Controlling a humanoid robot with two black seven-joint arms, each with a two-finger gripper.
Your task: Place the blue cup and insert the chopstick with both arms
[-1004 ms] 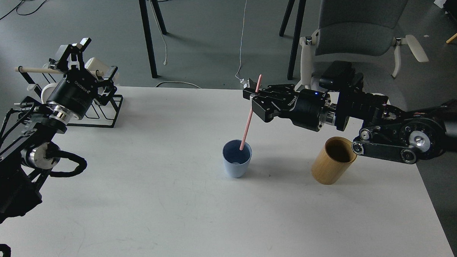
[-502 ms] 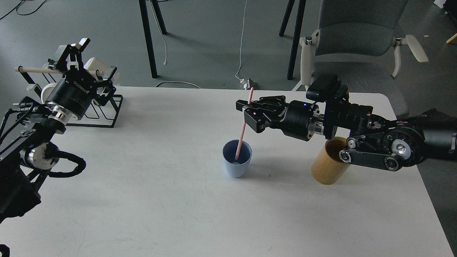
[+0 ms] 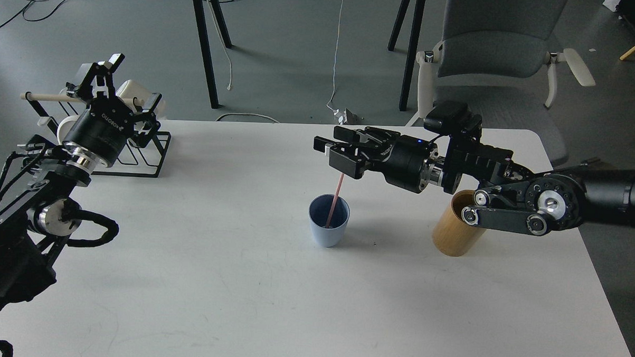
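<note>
The blue cup (image 3: 328, 228) stands upright near the middle of the white table (image 3: 229, 281). The pink chopstick (image 3: 334, 203) leans inside it with its lower end at the cup's bottom. Its upper part is hidden behind my right gripper (image 3: 330, 136). That gripper hovers just above and behind the cup, and its two fingers look spread apart. My left gripper (image 3: 134, 81) is open and empty at the far left, in front of the black wire rack (image 3: 144, 156).
A tan bamboo cylinder (image 3: 455, 231) stands right of the cup, under my right forearm. The wire rack holds a wooden rod (image 3: 48, 97) and white mugs (image 3: 135, 90). A grey chair (image 3: 491, 42) and table legs stand behind the table.
The right gripper opened wide, releasing the chopstick into the cup. The stick's top no longer shows above the fingers, which now look spread. The left arm stayed still.
</note>
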